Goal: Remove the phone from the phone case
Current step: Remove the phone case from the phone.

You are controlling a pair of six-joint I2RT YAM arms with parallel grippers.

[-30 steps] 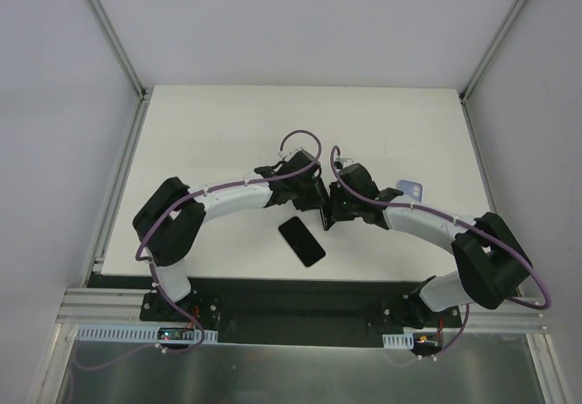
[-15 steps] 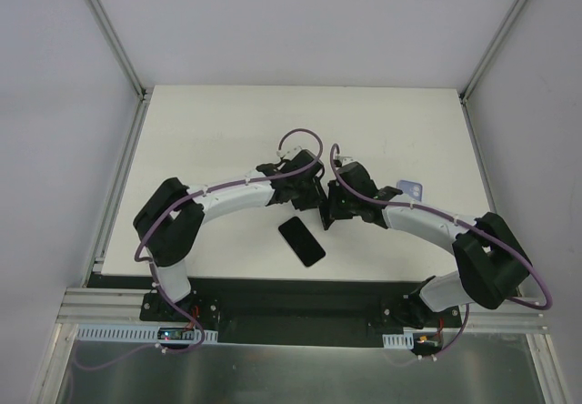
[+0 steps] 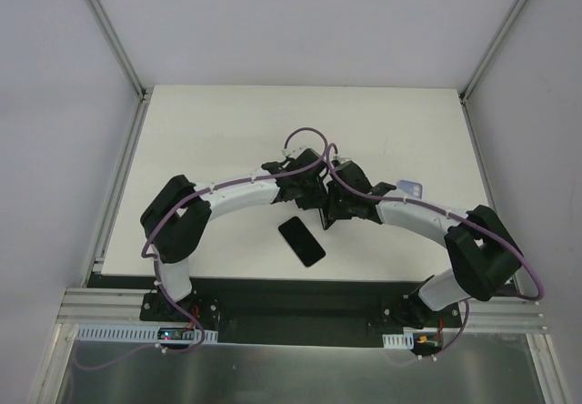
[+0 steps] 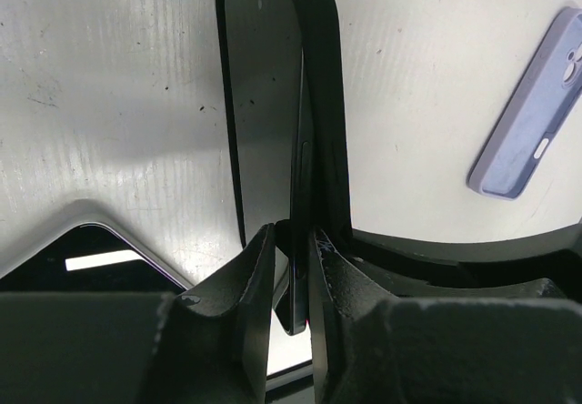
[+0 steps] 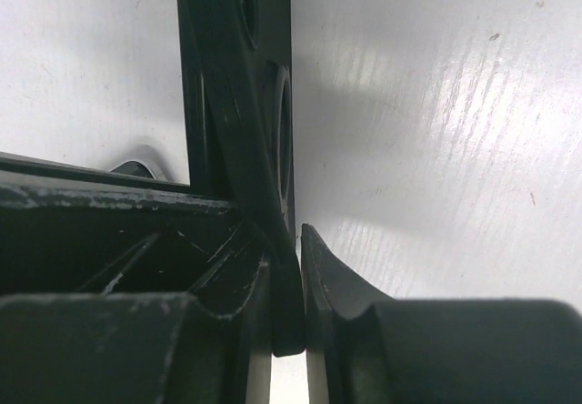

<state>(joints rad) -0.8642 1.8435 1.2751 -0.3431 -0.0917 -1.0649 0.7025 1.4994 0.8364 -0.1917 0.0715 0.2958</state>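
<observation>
Both grippers meet above the middle of the table in the top view. My left gripper is shut on the lower edge of the black phone, which stands edge-on with its glossy screen facing left. The black phone case runs along the phone's right side and has spread away from it. My right gripper is shut on the case's rim, where the camera cut-outs show. The left fingers clamp the thin phone edge.
A second black phone lies flat on the white table in front of the grippers, and it also shows in the left wrist view. A lavender phone case lies to the right, also in the left wrist view.
Both wrists have drawn slightly closer together and the arms have shifted a little. The phone on the table and the lavender case have not moved.
</observation>
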